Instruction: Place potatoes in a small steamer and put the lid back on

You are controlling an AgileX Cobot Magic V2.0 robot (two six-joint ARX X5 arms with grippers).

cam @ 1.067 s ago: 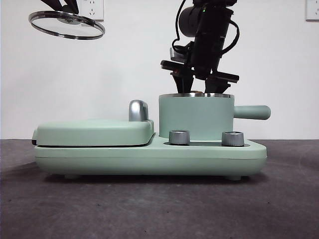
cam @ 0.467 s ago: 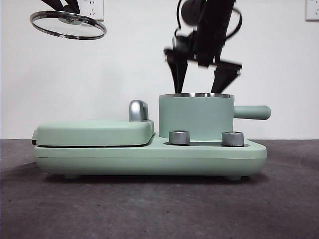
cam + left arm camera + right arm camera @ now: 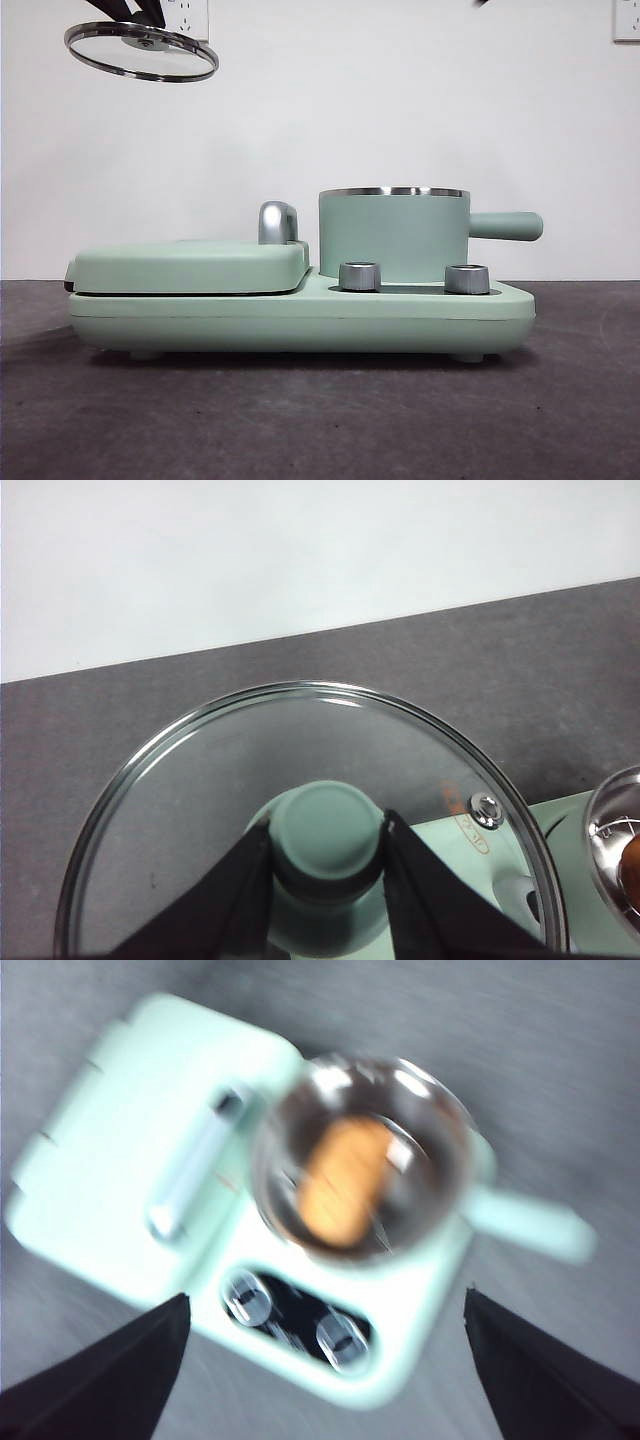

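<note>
The orange-brown potato (image 3: 343, 1180) lies inside the small mint-green steamer (image 3: 393, 236), seen from above in the blurred right wrist view (image 3: 360, 1170). In the front view the pot's wall hides the potato. My left gripper (image 3: 328, 850) is shut on the green knob of the glass lid (image 3: 300, 820) and holds it high at the top left of the front view (image 3: 141, 50), well to the left of the pot. My right gripper (image 3: 320, 1360) is open and empty, high above the pot; only a dark tip (image 3: 482, 3) shows at the front view's top edge.
The steamer stands on a mint-green cooker base (image 3: 300, 310) with two steel dials (image 3: 360, 276). A flat green griddle cover (image 3: 190, 265) with a chrome handle (image 3: 275, 222) takes the base's left half. The dark table (image 3: 320, 420) spreads in front.
My right gripper has let go of the potato in the pot and risen out of the front view. The lid in my left gripper has drifted slightly right.
</note>
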